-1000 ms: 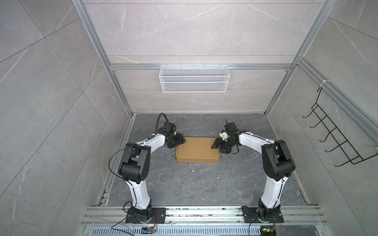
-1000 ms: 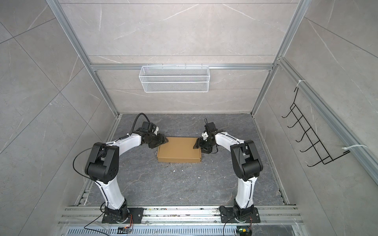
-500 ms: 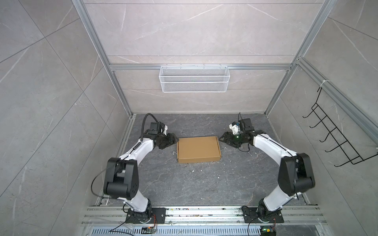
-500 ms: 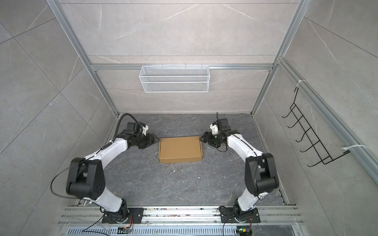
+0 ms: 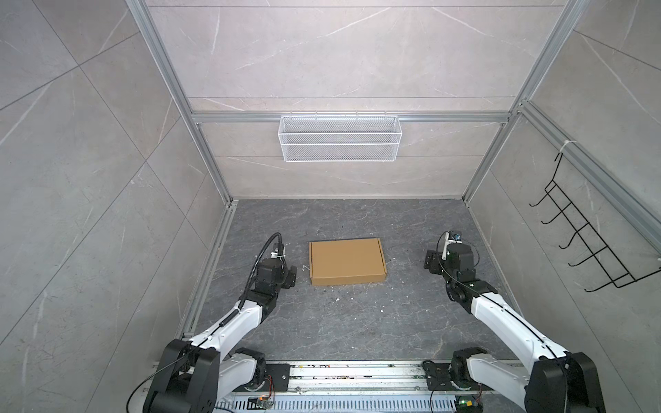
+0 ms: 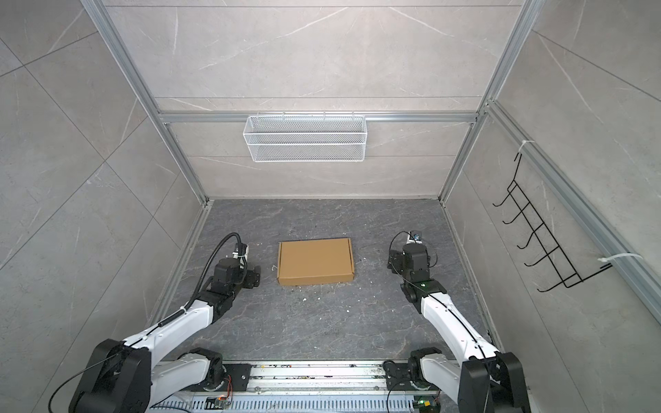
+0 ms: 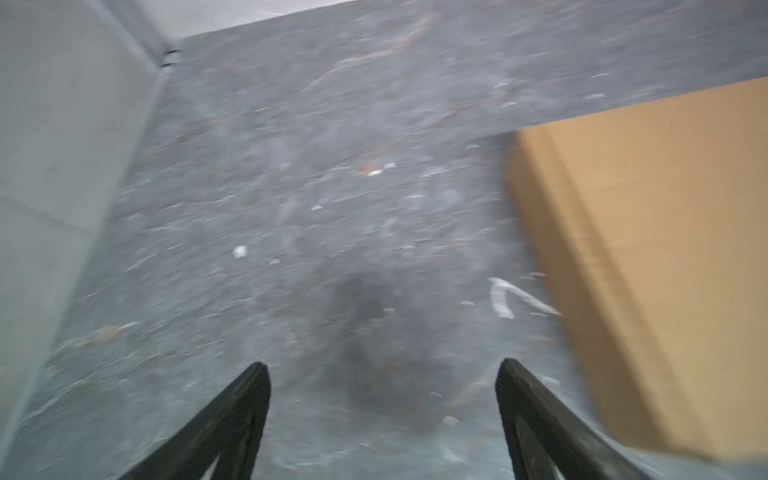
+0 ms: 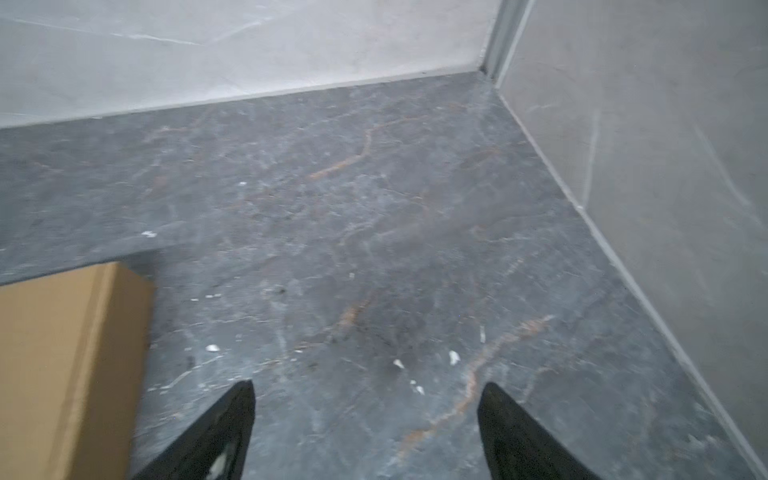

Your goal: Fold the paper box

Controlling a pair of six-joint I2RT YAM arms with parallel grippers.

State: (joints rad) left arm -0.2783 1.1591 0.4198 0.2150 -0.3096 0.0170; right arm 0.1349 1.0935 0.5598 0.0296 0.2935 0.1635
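The left gripper hangs low over the dark stone floor, just beside the left short end of the paper box but clear of it. In the left wrist view its jaws stand wide with only bare floor between them. The cardboard lies off to one side of the fingers, and a curled white scrap sits in the gap before the box wall.

The box rests flat at the middle of the floor, lid down and looking closed, with its long axis running across from one arm to the other. Each short end therefore faces a gripper.

The right gripper is further from its end of the box than the left one is. Its jaws are also spread wide and empty, and only a corner of the box shows in the right wrist view. Any next touch on the box would probably fall to the left arm, which would have to swing its jaws inward towards the box.
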